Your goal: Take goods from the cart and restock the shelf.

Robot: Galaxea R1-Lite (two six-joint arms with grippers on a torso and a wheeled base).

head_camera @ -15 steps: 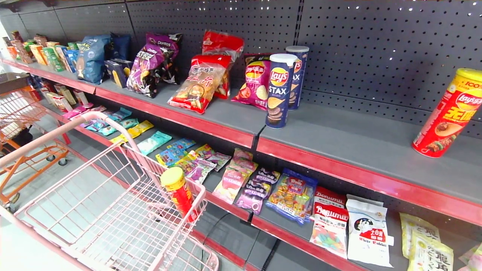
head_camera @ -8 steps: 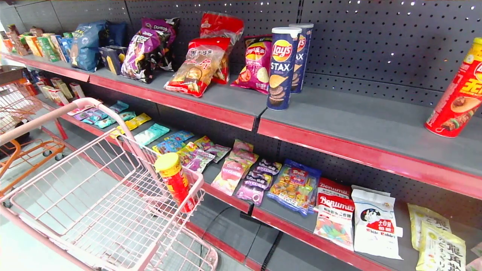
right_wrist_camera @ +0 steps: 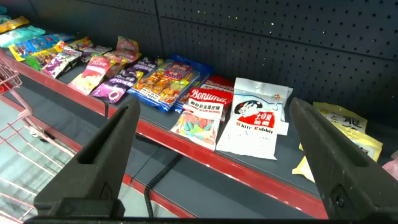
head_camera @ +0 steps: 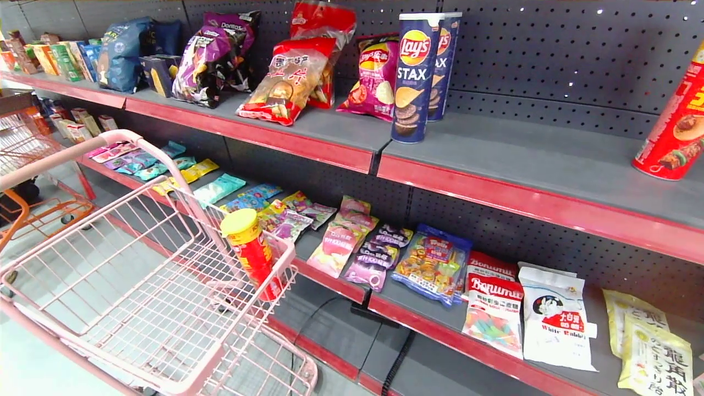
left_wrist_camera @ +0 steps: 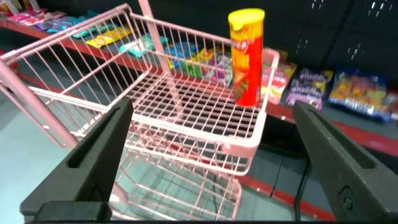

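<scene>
**Both grippers hang open and empty; one can waits in the cart**

The pink cart [head_camera: 71, 157] is parked close against the shelf [head_camera: 495, 159], handle end towards the aisle. One item stands in its wire basket: a red chip can with a yellow lid [head_camera: 250, 258], on its base in the corner nearest the shelf and touching the wires there.

The left gripper [left_wrist_camera: 211, 168] hovers above the near side of the cart. Its two dark fingers are spread wide with nothing between them, and the can is well apart from them at the far corner. The right gripper [right_wrist_camera: 214, 162] hangs in front of the lower shelf board, just as wide open and also holding nothing. Between its fingers I can see a white candy bag [right_wrist_camera: 258, 121] lying flat beside a red-topped sweets bag [right_wrist_camera: 202, 115].

On the upper board, two tall blue chip cans [head_camera: 413, 77] stand one behind the other, with crisp bags [head_camera: 291, 80] leaning against the pegboard on their left. To their right is a stretch of bare grey board, and then a second red chip can [head_camera: 674, 137] stands at the far right edge. The lower board holds a row of flat candy packets [head_camera: 341, 247]. An orange cart [head_camera: 33, 203] stands farther down the aisle, beyond the pink one.
</scene>
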